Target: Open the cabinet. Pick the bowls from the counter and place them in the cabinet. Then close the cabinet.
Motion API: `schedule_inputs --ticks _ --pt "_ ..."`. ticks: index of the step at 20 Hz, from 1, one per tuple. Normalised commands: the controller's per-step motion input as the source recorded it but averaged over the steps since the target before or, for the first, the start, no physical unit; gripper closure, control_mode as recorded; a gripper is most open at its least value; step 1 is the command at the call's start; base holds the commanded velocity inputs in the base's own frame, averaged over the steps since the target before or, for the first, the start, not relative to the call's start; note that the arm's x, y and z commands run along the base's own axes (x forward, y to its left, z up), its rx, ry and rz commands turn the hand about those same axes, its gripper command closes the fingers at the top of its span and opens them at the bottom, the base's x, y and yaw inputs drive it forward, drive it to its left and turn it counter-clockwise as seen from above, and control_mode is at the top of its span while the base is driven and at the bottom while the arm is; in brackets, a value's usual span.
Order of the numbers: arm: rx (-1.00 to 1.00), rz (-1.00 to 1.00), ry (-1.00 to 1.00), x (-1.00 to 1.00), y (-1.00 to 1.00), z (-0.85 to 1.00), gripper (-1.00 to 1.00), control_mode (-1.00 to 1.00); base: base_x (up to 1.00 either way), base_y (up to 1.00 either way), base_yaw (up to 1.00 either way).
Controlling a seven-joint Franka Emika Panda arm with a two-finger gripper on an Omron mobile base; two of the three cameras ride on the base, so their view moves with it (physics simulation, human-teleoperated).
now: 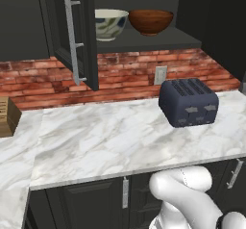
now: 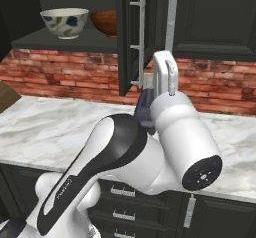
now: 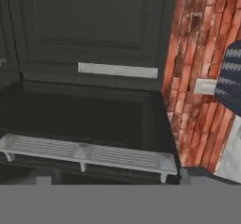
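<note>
Door handle (image 3: 87, 153) nearest — jaws wide, cabinet (image 1: 86, 35) door ajar.

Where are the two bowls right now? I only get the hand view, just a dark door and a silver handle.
Observer: Both sit on the cabinet shelf, the cream bowl left of the wooden bowl.
Operator: Is the left door open?
Observer: Yes, the left door stands swung out over the counter.
Operator: Anything on the counter now?
Observer: No bowls; a wooden block sits at its left end.
</note>
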Motion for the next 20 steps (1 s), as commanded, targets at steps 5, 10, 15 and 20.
schedule_inputs --ticks 5,10,15,20 --pt "0.05 0.14 0.23 0.58 0.0 0.0 -1.0 -1.0 0.0 0.0 0.0" --pt "0.03 0.16 0.06 0.59 0.0 0.0 -1.0 -1.0 0.0 0.0 0.0" --pt "0.0 0.17 0.03 0.6 0.04 0.0 -1.0 -1.0 0.0 0.0 0.0" --pt "0.01 0.21 0.13 0.83 0.48 0.0 -1.0 -1.0 0.0 0.0 0.0"
